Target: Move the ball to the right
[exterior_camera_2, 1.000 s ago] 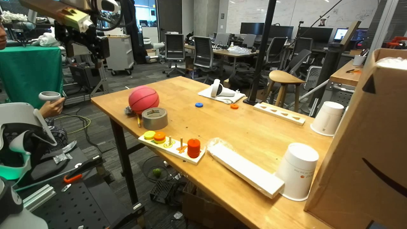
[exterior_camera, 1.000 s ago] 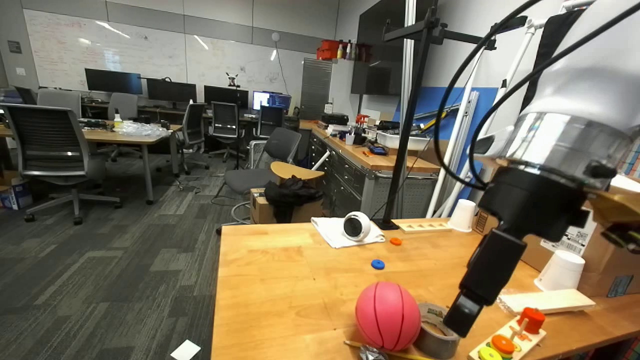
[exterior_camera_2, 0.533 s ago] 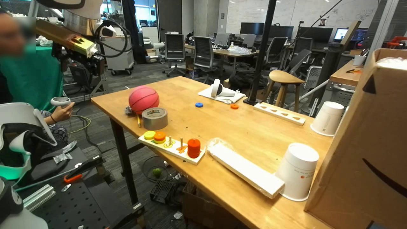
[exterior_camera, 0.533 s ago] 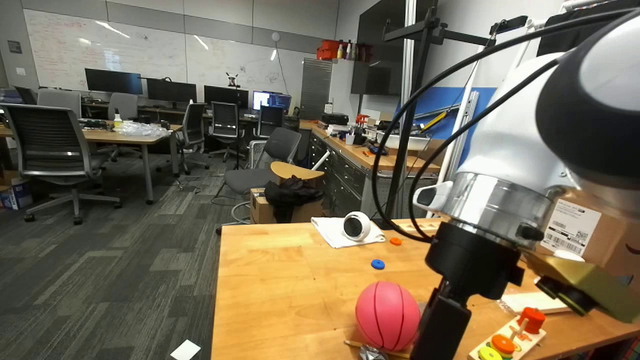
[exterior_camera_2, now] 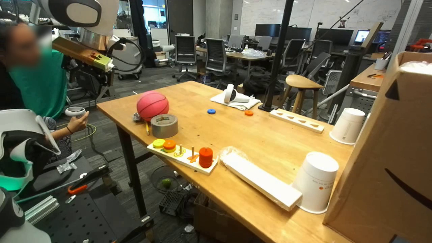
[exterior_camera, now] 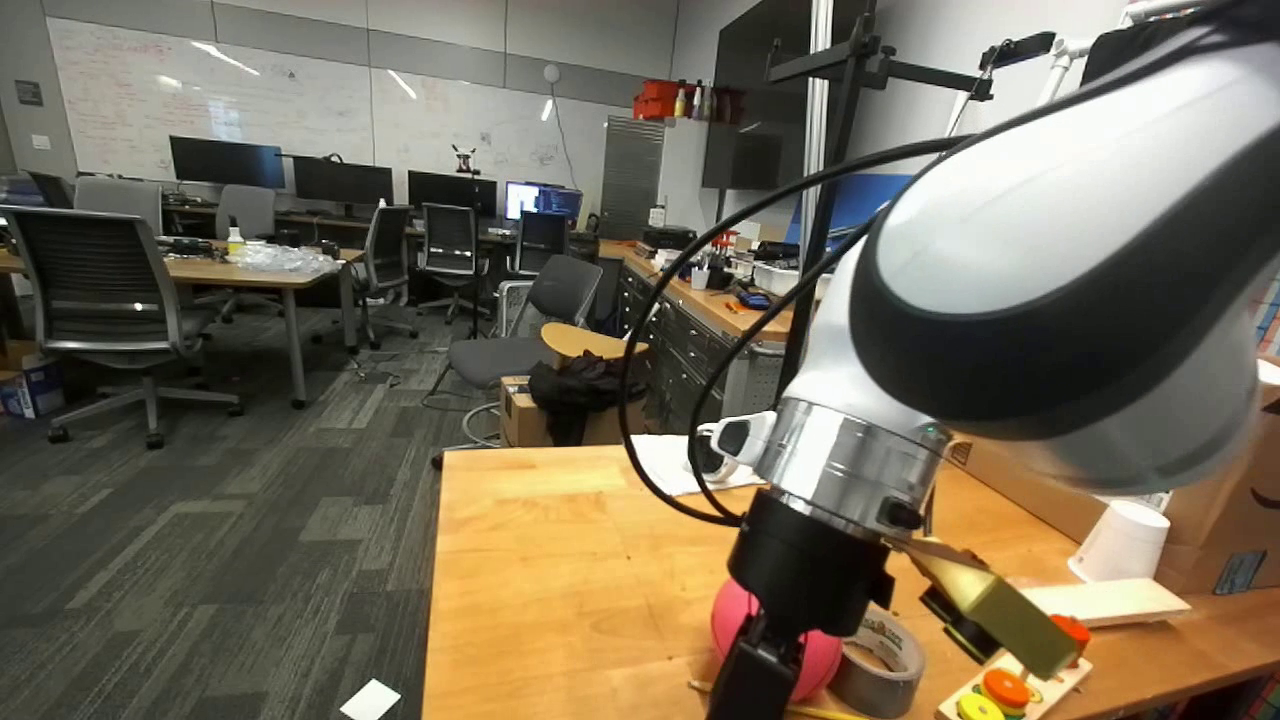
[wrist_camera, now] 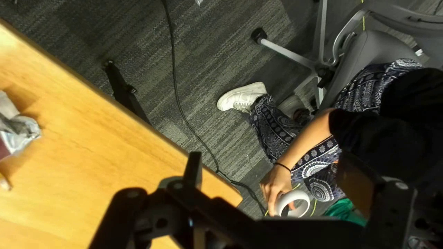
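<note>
Ball [exterior_camera_2: 152, 105] sits on tbl [exterior_camera_2: 216, 133], apart from grpr [wrist_camera: 273, 167].

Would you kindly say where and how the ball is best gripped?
Probably around the widest part of the ball, from above: it is round and its top is uncovered. Turn the jaws to miss the tape roll beside it; whether they span that width is unclear.

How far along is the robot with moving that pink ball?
Done: nothing obvious; the ball sits on the table beside the tape roll. In hand: nothing; the open gripper hangs empty, apart from the ball. Remaining: seemingly the whole move to the right.
</note>
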Robot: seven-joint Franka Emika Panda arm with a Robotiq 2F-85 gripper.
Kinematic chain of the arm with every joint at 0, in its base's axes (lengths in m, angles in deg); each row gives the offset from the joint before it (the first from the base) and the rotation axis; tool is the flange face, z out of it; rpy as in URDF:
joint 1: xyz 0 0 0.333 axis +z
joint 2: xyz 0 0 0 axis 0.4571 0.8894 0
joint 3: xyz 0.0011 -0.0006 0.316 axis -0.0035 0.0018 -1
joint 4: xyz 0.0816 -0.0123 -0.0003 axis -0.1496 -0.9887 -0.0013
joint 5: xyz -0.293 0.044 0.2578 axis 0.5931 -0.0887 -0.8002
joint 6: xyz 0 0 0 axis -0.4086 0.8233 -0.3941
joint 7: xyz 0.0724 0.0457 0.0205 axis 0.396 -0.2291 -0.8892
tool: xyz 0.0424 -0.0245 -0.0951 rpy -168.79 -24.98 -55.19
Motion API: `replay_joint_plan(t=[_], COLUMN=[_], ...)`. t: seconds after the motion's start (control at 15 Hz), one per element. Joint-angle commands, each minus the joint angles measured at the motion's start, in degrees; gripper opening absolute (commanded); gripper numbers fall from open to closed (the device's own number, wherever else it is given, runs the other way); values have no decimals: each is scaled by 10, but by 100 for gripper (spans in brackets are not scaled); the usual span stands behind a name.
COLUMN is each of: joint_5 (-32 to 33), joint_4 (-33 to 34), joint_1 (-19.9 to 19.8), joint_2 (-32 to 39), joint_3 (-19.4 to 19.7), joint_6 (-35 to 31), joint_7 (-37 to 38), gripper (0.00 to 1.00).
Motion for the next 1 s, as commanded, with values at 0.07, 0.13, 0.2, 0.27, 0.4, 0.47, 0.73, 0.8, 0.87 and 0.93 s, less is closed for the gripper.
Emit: replay_joint_plan(t=[0.07,0.13,0.2,0.27,0.4,0.47,0.73,0.8,0.87,0.93], joint_5=[-6,-1,7,14,35,51,143,172,223,254], joint_4=[66,73,81,86,97,99,113,117,121,127], joint_1=[-41,-51,-63,-74,-103,-119,-179,-189,-196,-202], joint_2=[78,89,100,108,123,129,124,116,93,86], joint_3=[-34,-38,-39,-39,-31,-25,-3,1,7,11], joint_6=[-14,-16,-17,-17,-21,-27,-48,-54,-51,-52], joint_7=[-52,-58,-65,-70,-76,-76,-62,-59,-50,-47], gripper=[100,100,100,100,100,100,100,100,100,100])
